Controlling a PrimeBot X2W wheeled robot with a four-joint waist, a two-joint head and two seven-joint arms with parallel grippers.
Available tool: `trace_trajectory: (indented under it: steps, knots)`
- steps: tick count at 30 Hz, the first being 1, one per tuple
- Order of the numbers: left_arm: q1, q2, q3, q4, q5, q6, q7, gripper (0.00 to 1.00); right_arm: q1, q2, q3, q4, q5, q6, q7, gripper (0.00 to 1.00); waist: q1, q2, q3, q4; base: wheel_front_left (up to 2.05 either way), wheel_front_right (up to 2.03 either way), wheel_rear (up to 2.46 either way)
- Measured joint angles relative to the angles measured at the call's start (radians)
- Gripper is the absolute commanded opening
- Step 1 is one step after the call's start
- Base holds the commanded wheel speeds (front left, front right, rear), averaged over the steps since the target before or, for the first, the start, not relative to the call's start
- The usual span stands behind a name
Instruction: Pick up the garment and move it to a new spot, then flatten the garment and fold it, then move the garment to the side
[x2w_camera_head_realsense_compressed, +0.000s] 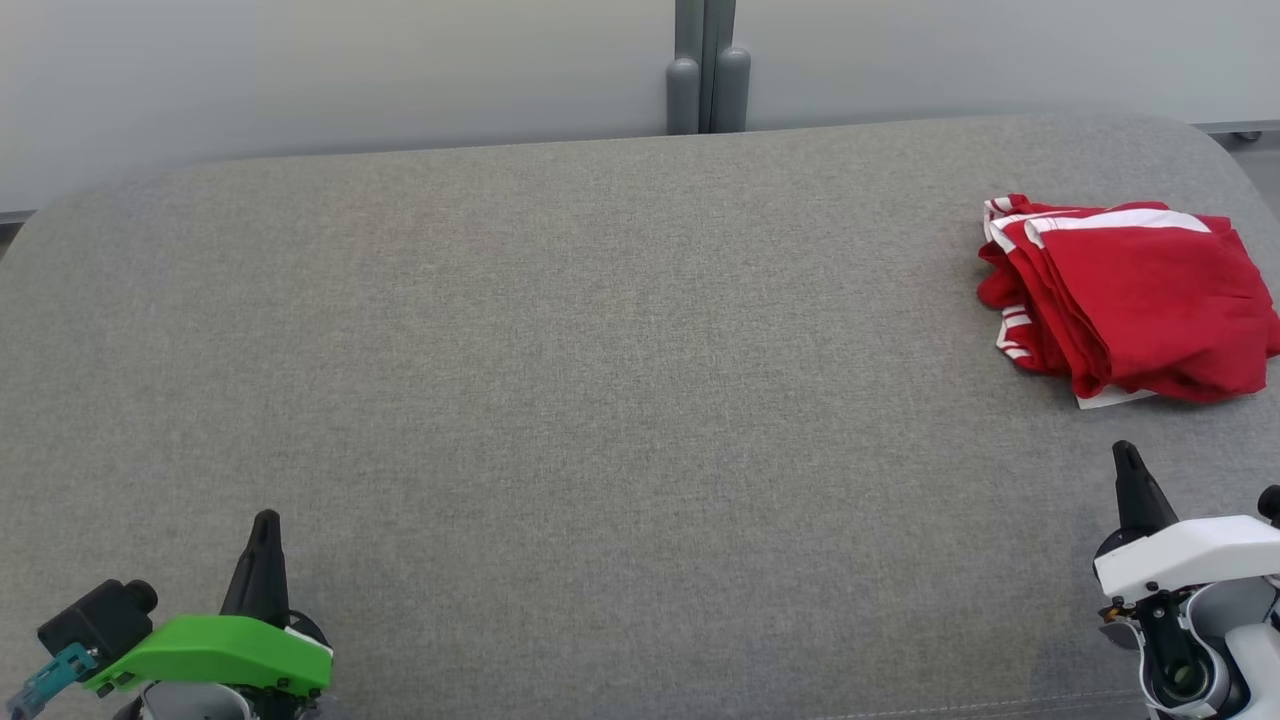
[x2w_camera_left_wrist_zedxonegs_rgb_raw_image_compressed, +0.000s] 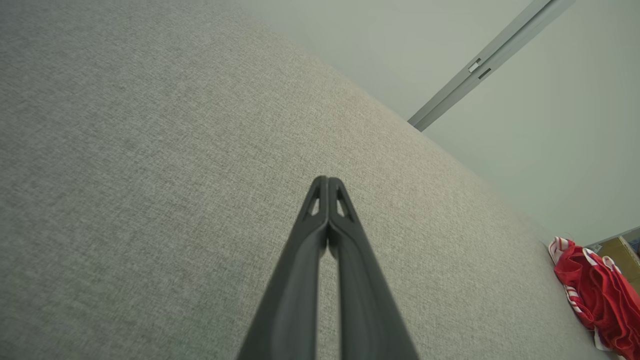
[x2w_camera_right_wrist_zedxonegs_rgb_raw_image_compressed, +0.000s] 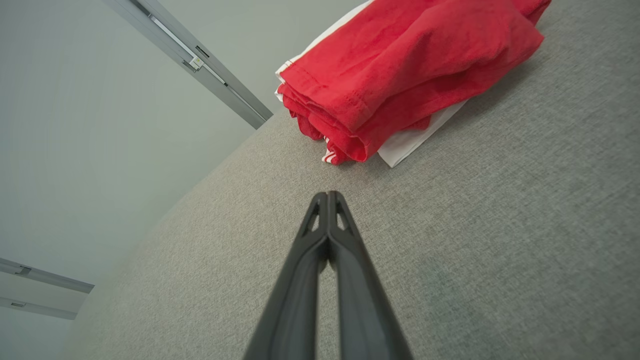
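I looked over a broad surface (x2w_camera_head_realsense_compressed: 600, 350) covered in grey woven cloth, with rounded far corners, set before a plain pale wall (x2w_camera_head_realsense_compressed: 300, 70). A grey upright post (x2w_camera_head_realsense_compressed: 708, 70) stood behind the middle of its far edge. In the left wrist view, part of a brown cardboard box (x2w_camera_left_wrist_zedxonegs_rgb_raw_image_compressed: 617, 249) showed beyond the surface's right end; I could not tell what it held. The garment (x2w_camera_head_realsense_compressed: 1130, 295), red with white stripes, lay folded in a thick, slightly rumpled bundle at the right edge, toward the far right corner. The left pincer (x2w_camera_head_realsense_compressed: 266, 520) hovered by the near left corner, fingers pressed together on nothing. The right pincer (x2w_camera_head_realsense_compressed: 1125, 450) was near the right edge, on the near side of the garment and apart from it, likewise pressed together and empty.
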Motion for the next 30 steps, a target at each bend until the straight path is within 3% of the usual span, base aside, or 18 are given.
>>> trace_trajectory:
  steps: [30]
  knots:
    - [-0.014,-0.023,0.061,0.027,-0.334,-0.060,0.097,0.00,-0.020,0.086,-0.099,-0.004,0.299,0.070,0.102,0.00,0.0000,0.0000,-0.029,-0.001,0.00,0.00,0.00]
